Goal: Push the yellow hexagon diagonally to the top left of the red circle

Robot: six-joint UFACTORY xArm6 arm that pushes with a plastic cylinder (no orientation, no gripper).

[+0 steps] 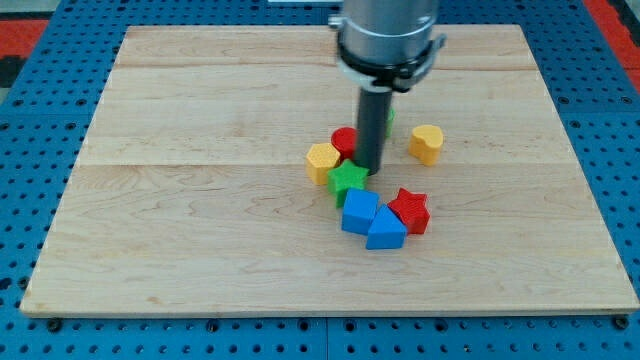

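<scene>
A robotics lab test bench: a pale wooden board (200,230) of glued planks lies on a blue perforated base (40,200) studded with a regular grid of mounting holes, with a red patch (20,40) of floor or matting at the far left corner. A grey cylindrical robot arm (388,35) descends from the far edge, ending in a dark rod. Small painted blocks, among them a yellow hexagon (322,160) and a green star (348,180), cluster near the board's centre like test pieces.
</scene>
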